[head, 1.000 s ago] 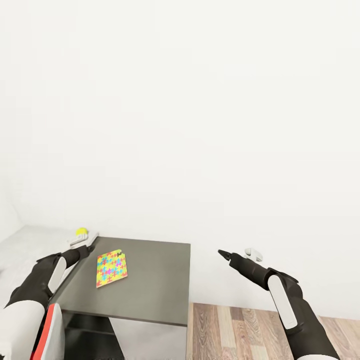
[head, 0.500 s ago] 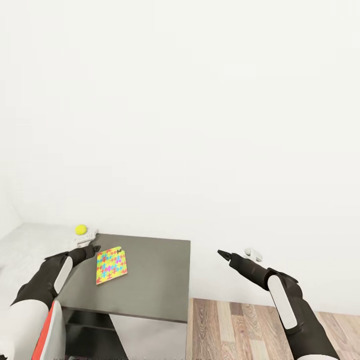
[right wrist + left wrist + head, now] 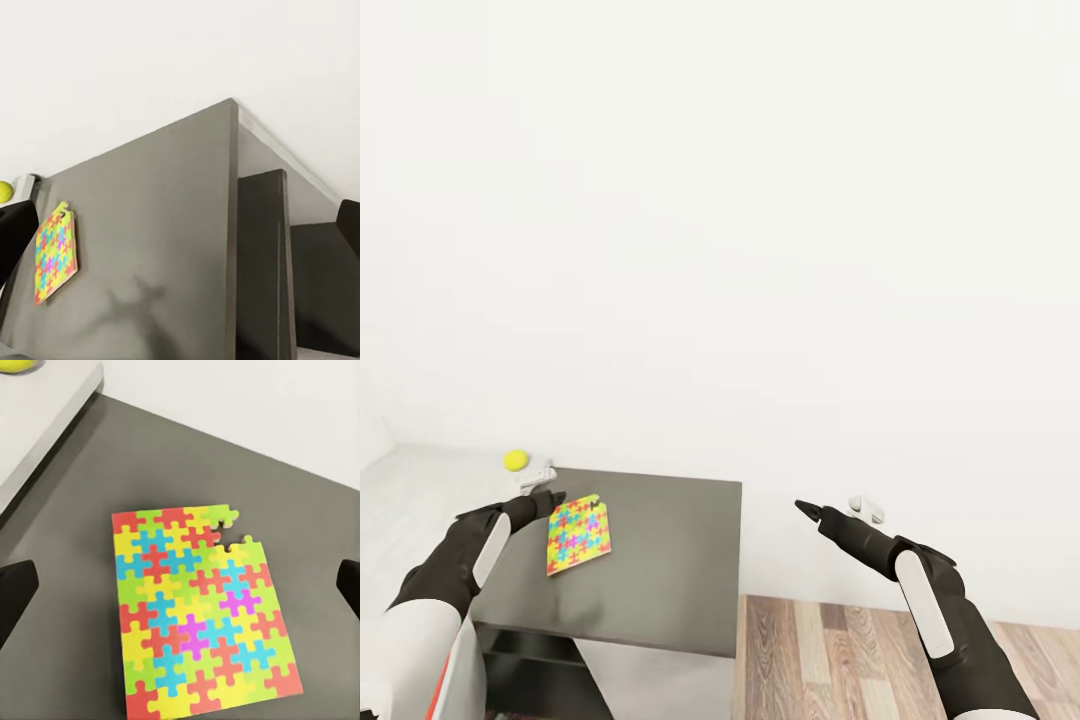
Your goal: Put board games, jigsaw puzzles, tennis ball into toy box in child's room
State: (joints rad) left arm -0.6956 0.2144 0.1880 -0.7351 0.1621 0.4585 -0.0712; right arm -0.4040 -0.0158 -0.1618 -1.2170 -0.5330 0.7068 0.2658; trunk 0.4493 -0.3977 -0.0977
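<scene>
One jigsaw puzzle (image 3: 578, 535) (image 3: 196, 611) (image 3: 54, 251), a flat sheet of many-coloured pieces with a notch at one corner, lies on the table's dark grey lower section (image 3: 660, 570). The yellow tennis ball (image 3: 515, 460) (image 3: 15, 363) (image 3: 4, 191) rests on the pale grey slab top (image 3: 430, 490). My left gripper (image 3: 545, 488) (image 3: 180, 585) hovers open just above the puzzle's far-left corner, jaws spread wider than the sheet. My right gripper (image 3: 807, 508) (image 3: 180, 225) hangs open in the air to the right of the table, holding nothing. The toy box and board games are out of view.
A plain white wall stands close behind the table. Wooden floor (image 3: 860, 650) lies to the right of the dark section's edge. In the right wrist view, dark upright panels (image 3: 262, 262) stand under the table top.
My left gripper has crept forward and to the right, closer over the puzzle's corner. The right arm has stayed still. The puzzle and ball lie where they were.
</scene>
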